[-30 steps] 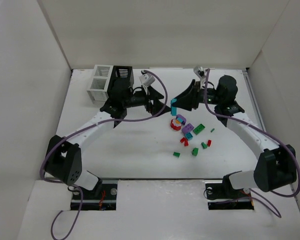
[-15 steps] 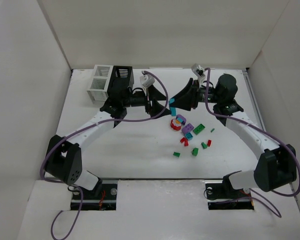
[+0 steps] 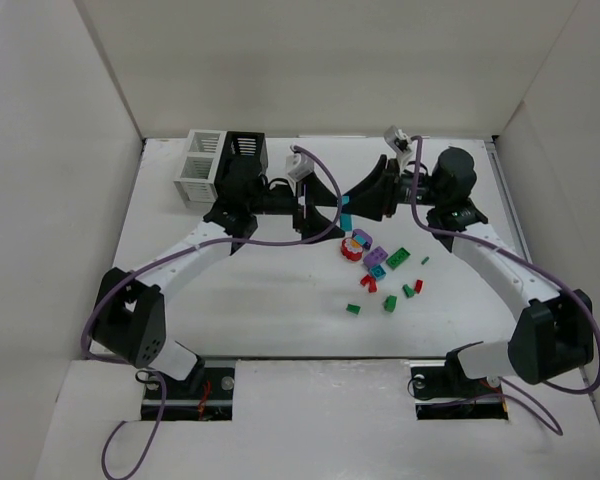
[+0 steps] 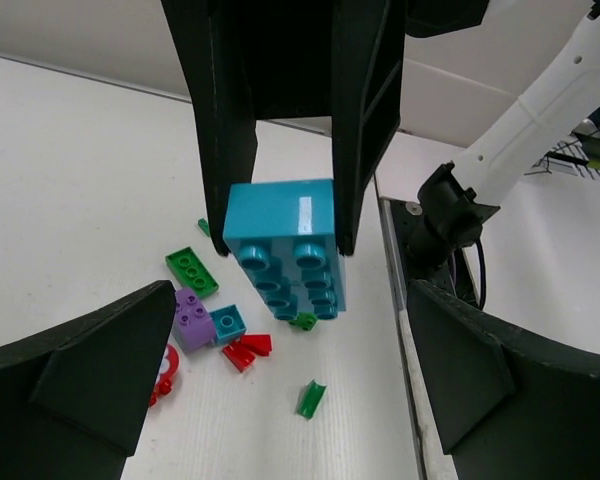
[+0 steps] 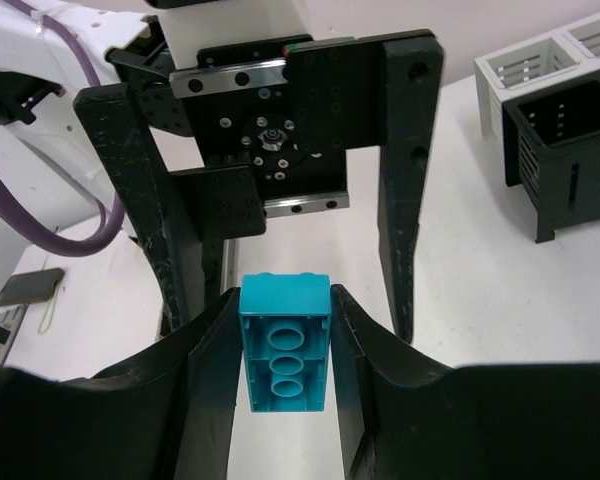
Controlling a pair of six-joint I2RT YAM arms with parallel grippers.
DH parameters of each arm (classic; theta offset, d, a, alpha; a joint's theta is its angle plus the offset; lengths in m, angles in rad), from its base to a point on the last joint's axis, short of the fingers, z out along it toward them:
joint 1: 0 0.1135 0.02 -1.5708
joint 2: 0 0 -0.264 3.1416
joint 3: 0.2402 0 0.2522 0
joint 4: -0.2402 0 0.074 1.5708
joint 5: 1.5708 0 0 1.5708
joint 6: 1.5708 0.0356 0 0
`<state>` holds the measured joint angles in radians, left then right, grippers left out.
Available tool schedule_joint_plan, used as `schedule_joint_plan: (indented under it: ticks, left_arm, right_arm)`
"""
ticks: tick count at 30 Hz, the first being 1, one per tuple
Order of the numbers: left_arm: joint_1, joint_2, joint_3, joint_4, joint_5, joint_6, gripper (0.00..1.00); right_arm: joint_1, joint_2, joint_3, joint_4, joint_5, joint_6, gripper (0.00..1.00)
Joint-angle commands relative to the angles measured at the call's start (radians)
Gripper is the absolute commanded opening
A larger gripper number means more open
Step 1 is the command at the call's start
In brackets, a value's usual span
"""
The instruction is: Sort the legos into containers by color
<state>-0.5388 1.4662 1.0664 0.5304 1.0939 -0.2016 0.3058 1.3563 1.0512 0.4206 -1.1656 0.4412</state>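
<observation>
The right gripper (image 5: 284, 306), raised over the table (image 3: 230, 300) near the middle of its far edge, is clamped on a teal brick (image 4: 285, 250), while the left gripper (image 3: 323, 207) faces it with jaws spread wide and clear of the brick, the other legos (image 3: 380, 265) lying loose right of centre and the containers (image 3: 225, 165) standing at the far left corner.

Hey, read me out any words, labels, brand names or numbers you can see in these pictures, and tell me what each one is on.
No text can be read anywhere in these views.
teal brick: no lettering can be made out on its studs.
containers: plain slatted walls, no label.
small red mark by the left arm's base: too small to read, if it is print at all.
</observation>
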Motion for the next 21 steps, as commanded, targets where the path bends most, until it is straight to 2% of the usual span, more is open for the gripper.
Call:
schedule_joint_plan:
  ticks: [1, 5, 7, 9, 10, 13, 14, 18, 21]
  left_arm:
    - [-0.018, 0.013, 0.064, 0.052, 0.052, -0.009, 1.0]
    - [-0.018, 0.022, 0.084, 0.052, 0.052, -0.027, 1.0]
    - [-0.018, 0.022, 0.093, 0.052, 0.052, -0.027, 0.93]
    - [-0.018, 0.022, 0.093, 0.052, 0.052, -0.027, 0.8]
    - [-0.018, 0.031, 0.093, 0.052, 0.061, -0.027, 0.62]
    - [-0.018, 0.031, 0.093, 0.052, 0.061, -0.027, 0.4]
    - [-0.018, 0.031, 0.093, 0.068, 0.061, -0.036, 0.29]
    - [-0.018, 0.01, 0.073, 0.079, 0.052, -0.036, 0.18]
    - [-0.018, 0.0, 0.073, 0.088, 0.029, -0.036, 0.13]
  right_arm:
    - [0.024, -0.002, 0.053, 0.061, -0.022, -0.022, 0.0]
    - [0.035, 0.01, 0.063, 0.061, -0.022, -0.033, 0.0]
    - [0.047, 0.02, 0.073, 0.061, -0.022, -0.033, 0.0]
    - [0.047, 0.02, 0.073, 0.061, -0.011, -0.033, 0.0]
    - [0.047, 0.02, 0.073, 0.061, -0.011, -0.033, 0.0]
    - [0.047, 0.02, 0.082, 0.061, -0.02, -0.033, 0.0]
    - [0.047, 0.02, 0.082, 0.061, -0.02, -0.033, 0.0]
    - [0.038, 0.02, 0.073, 0.061, -0.02, -0.033, 0.0]
    - [0.029, 0.02, 0.073, 0.061, -0.02, -0.033, 0.15]
